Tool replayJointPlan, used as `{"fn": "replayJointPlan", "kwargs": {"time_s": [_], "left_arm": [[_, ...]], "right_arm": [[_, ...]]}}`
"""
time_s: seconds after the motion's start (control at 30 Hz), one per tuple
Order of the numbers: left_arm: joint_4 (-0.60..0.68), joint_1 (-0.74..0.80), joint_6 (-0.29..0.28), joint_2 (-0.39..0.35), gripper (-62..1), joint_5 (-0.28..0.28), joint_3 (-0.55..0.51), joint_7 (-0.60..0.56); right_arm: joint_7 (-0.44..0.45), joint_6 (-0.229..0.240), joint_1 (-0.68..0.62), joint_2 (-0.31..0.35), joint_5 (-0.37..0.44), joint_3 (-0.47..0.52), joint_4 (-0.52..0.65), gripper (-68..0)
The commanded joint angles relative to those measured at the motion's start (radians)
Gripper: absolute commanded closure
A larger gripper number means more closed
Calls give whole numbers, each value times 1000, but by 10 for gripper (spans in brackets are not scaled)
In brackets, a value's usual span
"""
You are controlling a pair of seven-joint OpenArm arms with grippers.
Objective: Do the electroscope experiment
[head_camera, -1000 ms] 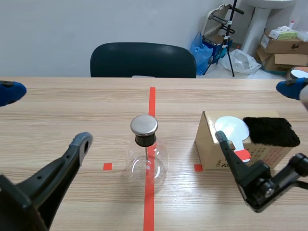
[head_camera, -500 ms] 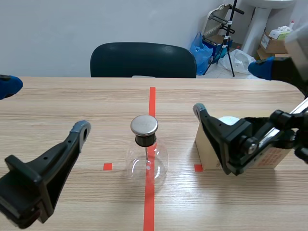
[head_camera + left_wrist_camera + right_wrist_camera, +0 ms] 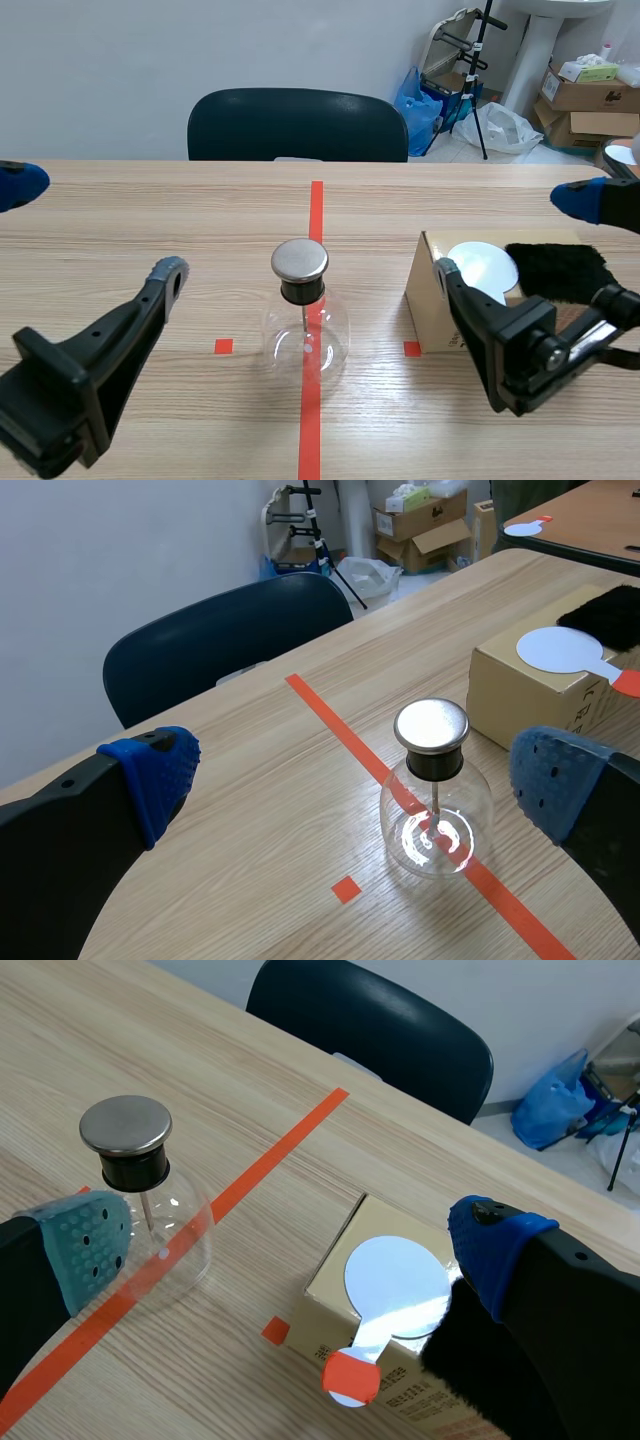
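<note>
Left gripper [image 3: 355, 770]: fingers spread wide, blue pads [image 3: 150, 775] holding nothing. Ahead of it, the glass electroscope flask [image 3: 434, 818] with a metal cap stands upright on the red tape line [image 3: 325, 720], well in from the table [image 3: 230, 820] far edge. Cardboard box [image 3: 520, 695] near the flask, carrying white disc paddle [image 3: 560, 650] and black fur pad [image 3: 612, 615]. Dark chair [image 3: 225, 645] at far edge.

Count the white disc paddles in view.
2. One white disc paddle lies atop the cardboard box; a second paddle lies on the far table. Others could be hidden.
</note>
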Motion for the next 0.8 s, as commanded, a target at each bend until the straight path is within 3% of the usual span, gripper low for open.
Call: {"fn": "replayJointPlan", "kwargs": {"time_s": [0.0,0.33,0.57,0.77], "left_arm": [[5,5,2,0,-623,-14,-1,-11],[3,5,3,0,-623,-14,-1,24],[3,6,3,-1,-623,-14,-1,24],[3,6,3,-60,-623,-30,-1,42]], "right_arm": [[14,0,9,2,12,1,4,-679],[-2,-1,10,-5,11,1,4,-679],[-75,-1,10,-5,11,1,4,-679],[-75,-1,10,-5,11,1,4,-679]]}}
